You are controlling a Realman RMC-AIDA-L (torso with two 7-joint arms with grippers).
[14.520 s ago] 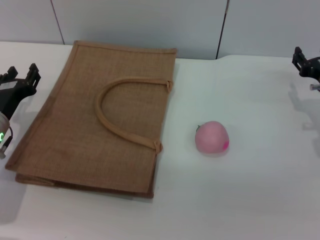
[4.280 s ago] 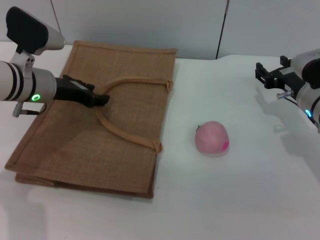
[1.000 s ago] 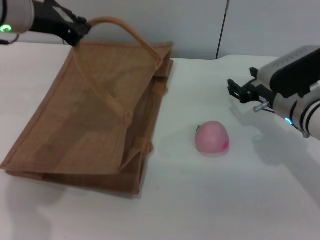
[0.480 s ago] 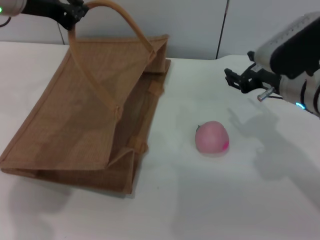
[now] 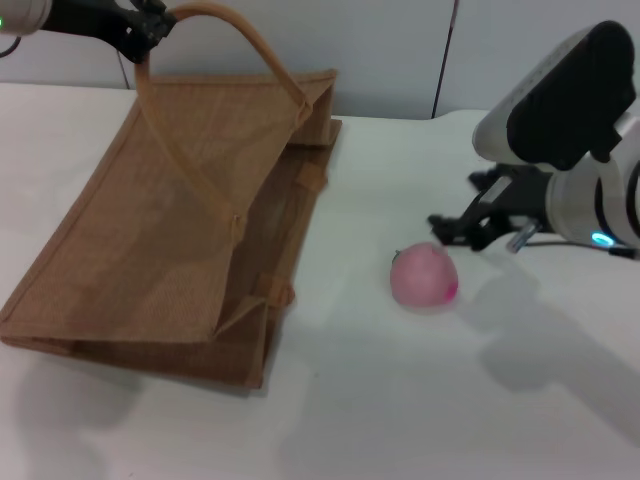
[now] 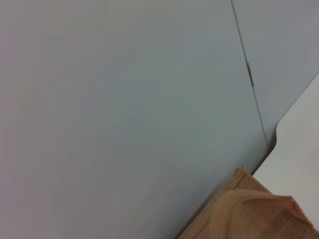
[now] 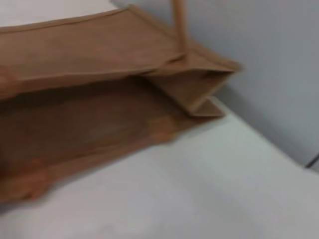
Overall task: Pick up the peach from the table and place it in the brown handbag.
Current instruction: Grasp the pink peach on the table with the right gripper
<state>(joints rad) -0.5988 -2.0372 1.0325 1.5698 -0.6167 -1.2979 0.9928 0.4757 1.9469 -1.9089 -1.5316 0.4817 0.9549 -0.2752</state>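
The peach point(image 5: 424, 276), pale pink with a magenta patch, lies on the white table point(image 5: 400, 400) to the right of the brown handbag point(image 5: 170, 230). At the top left, my left gripper point(image 5: 150, 25) is shut on one arched handle point(image 5: 250, 45) and holds the bag's upper side up. The bag's mouth gapes toward the peach. My right gripper point(image 5: 455, 228) hangs open just behind and to the right of the peach, close to it but not around it. The bag's open mouth point(image 7: 99, 114) fills the right wrist view. One corner of the bag point(image 6: 254, 216) shows in the left wrist view.
A grey panelled wall point(image 5: 380, 50) runs along the table's far edge, right behind the bag. Bare white tabletop lies in front of the peach and between the peach and the bag's mouth.
My right gripper has come leftward, from behind the peach to just beside it. The left gripper raised the handle well up, then held still.
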